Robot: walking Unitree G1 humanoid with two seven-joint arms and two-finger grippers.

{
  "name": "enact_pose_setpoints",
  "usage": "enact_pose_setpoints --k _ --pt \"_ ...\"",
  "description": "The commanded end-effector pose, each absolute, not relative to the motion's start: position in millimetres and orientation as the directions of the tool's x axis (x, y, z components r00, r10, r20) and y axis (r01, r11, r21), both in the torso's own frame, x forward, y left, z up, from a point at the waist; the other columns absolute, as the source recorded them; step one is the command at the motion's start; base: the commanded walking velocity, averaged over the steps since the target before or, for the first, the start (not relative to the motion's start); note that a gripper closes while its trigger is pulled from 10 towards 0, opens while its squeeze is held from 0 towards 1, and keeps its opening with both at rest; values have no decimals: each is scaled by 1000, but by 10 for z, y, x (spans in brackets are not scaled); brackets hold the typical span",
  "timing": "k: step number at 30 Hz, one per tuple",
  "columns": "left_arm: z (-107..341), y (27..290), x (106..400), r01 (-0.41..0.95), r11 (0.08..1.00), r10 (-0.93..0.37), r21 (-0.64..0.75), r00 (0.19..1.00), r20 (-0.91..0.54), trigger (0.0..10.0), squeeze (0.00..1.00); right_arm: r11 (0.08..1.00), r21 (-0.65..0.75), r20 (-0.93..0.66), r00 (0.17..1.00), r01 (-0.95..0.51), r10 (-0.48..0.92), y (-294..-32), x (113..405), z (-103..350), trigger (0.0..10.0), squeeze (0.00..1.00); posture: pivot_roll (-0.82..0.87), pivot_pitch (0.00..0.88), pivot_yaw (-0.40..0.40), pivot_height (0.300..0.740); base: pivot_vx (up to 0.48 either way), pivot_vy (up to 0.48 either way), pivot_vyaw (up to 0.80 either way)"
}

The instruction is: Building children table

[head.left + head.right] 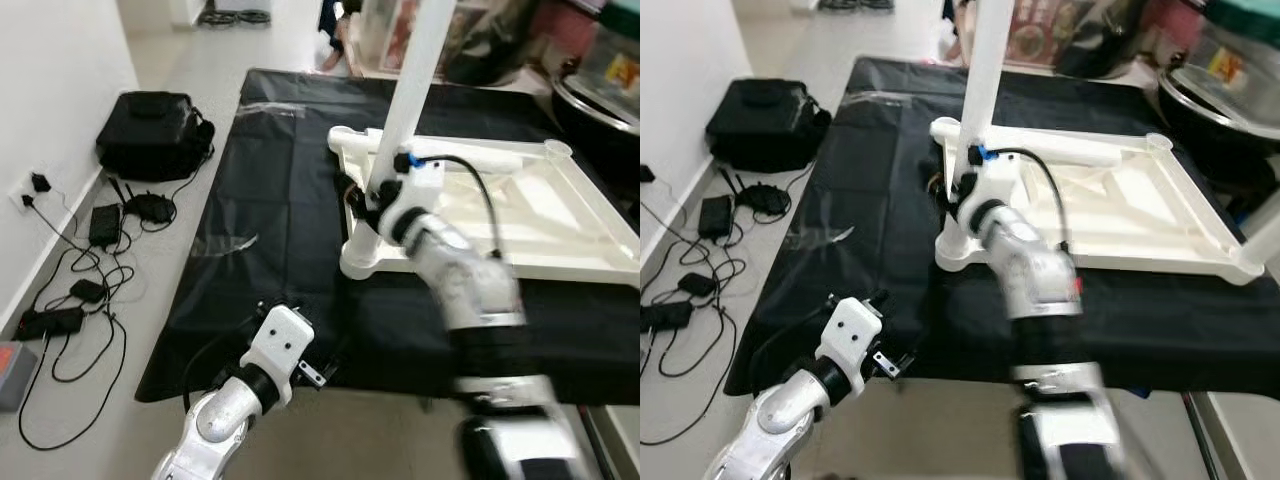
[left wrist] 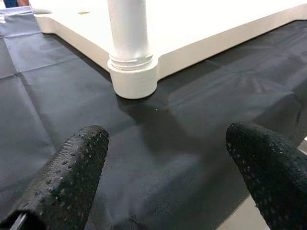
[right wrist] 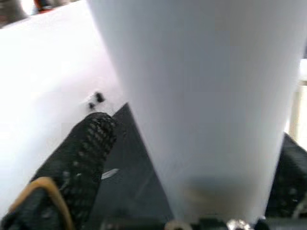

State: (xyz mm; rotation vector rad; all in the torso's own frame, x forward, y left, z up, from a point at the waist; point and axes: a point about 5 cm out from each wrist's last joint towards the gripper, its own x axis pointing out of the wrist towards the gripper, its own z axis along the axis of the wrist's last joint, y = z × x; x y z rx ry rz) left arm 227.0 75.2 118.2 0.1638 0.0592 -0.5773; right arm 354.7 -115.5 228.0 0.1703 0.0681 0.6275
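Closest to my head camera, my left claw [image 1: 318, 372] is hovering at the near edge of the black sheet [image 1: 270, 190], short of the white tabletop, and I'm seeing its two fingers [image 2: 62, 182] spread wide with nothing between them. Through its wrist camera I'm looking across the sheet at the tabletop's near corner socket [image 2: 133, 79] with a leg seated upright in it.

My right arm is reaching forward over the sheet to that same corner. Its claw [image 3: 192, 158] is sitting against the white table leg [image 1: 415, 75], one black finger on each side of the tube, but I'm seeing them open around the leg, not clamped on it. That leg is standing upright in the corner socket [image 1: 362, 258] and running up out of frame.

I'm seeing the white tabletop [image 1: 560, 215] lying underside-up on the sheet, ribs and raised rim showing, with another socket at its far corner.

Left of the tabletop, beyond the sheet's edge, a black bag [image 1: 152, 130] is resting against the wall, and chargers with tangled cables [image 1: 85, 290] are lying on the floor nearer to me.
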Motion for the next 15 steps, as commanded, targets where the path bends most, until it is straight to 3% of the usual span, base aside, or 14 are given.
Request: enact_pose_setpoints --k 1,2,7,14,15 --pt "1127 748 2253 549 825 -536 132 835 -121 10000 0 574 152 -38 575 -805 817 -1030 3354 2239 10000 1000 130 67 -107 740 0 0 0" --pt "1127 748 2253 549 825 -536 132 835 -121 10000 0 574 152 -38 575 -805 817 -1030 3354 2239 10000 1000 130 67 -107 740 0 0 0" --pt "1130 753 2254 551 824 -539 133 834 -121 10000 0 287 89 62 293 -954 954 -1228 3139 2434 10000 1000 133 69 -103 740 0 0 0" --pt "1132 754 2254 551 823 -539 135 834 -121 10000 0 234 88 78 241 -968 967 -1268 3134 2476 10000 1000 134 66 -103 740 0 0 0" --pt "1133 754 2252 552 823 -539 136 834 -121 10000 0 252 63 52 255 -966 966 -1272 3191 2467 10000 0 135 64 -102 740 0 0 0"
